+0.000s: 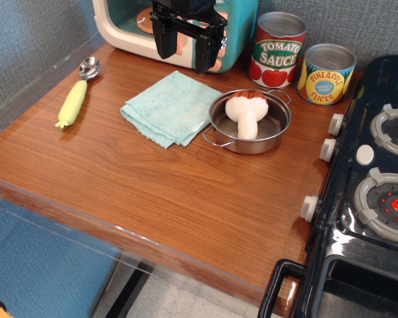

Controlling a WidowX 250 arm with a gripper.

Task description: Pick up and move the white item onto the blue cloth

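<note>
The black robot gripper (186,45) is cut off at the top edge; arm above not visible. Its 2 fingers hang apart, released, grasping nothing, in front of a cream-and-teal toy appliance (129,26), itself partly hidden and cropped. The small cream-white mushroom-shaped toy (247,113), thick stem and rounded head w/ brown top, lies inside the round steel pot (278,132), head toward the rear rim. The light aqua-blue folded terry cloth (167,106) lies just left of the pot, touching its near handle. Readable labels: red can (277,50) "TOMATO SAUCE"; yellow can (326,74) "PINEAPPLE SLICES". The black toy stove (345,225) is cropped at right.
</note>
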